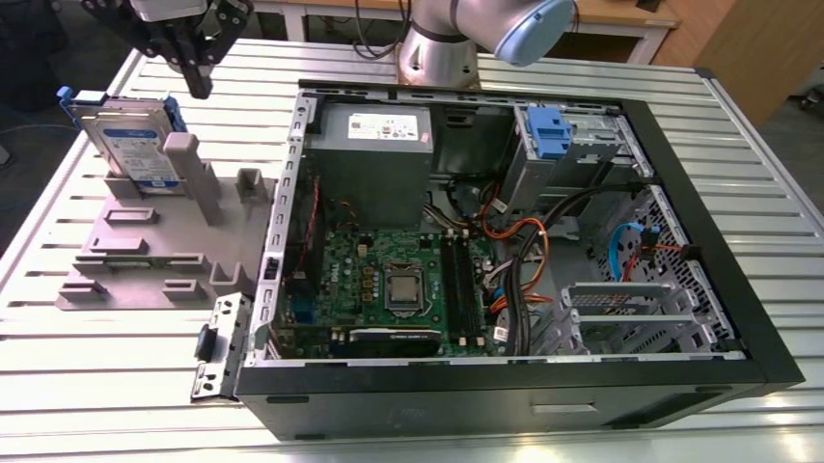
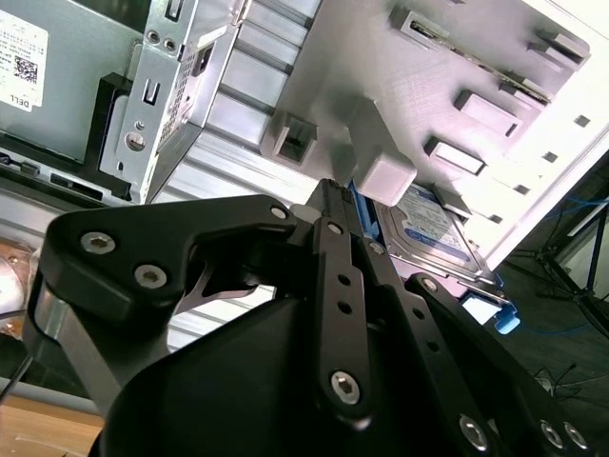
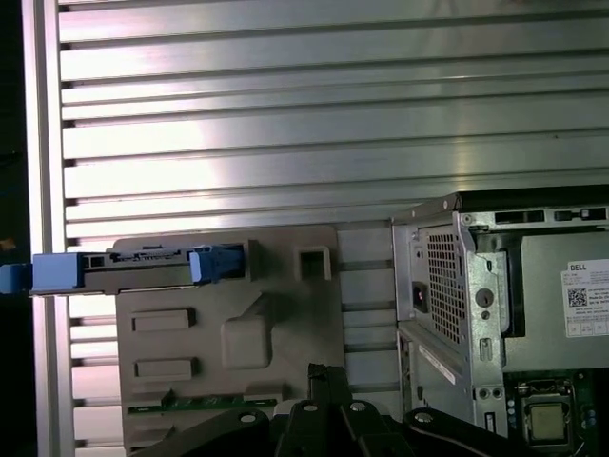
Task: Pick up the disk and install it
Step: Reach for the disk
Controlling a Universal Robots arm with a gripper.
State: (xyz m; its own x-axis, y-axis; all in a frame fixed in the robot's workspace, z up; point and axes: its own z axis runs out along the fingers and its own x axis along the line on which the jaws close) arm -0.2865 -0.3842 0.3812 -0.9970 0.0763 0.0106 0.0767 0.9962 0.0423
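Jaws: closed on each other with nothing between them; the gripper (image 1: 197,85) holds nothing.
Gripper place: above the grey holder (image 1: 154,241), over its tall post (image 1: 180,159), pointing down and apart from it.
Disk: the disk (image 1: 135,145) stands on its edge in the holder's end slot, just beside the tall post, clipped in its blue carrier; nothing touches it.
Gripper to disk: near, with the tips higher than the disk's upper edge. In the first wrist view the disk (image 3: 143,269) shows edge-on across the holder.
Computer case: the open computer case (image 1: 515,391) lies just beside the holder, on the exterior view's right of it.
Power supply: the grey power supply (image 1: 373,154) sits inside the case, at the wall next to the holder.
Task state: as I judge, the disk is not yet picked up.
Risk one: closed jaws coming down would hit the disk's edge or the post and not go around it.
Risk two: the blue carrier is probably thin plastic, so a grip on it alone may bend it or slip.
Risk three: a pull that is not straight may jam the disk in the slot and lift the holder with it.
Risk four: the cables (image 1: 515,246) in the case may catch the carrier.
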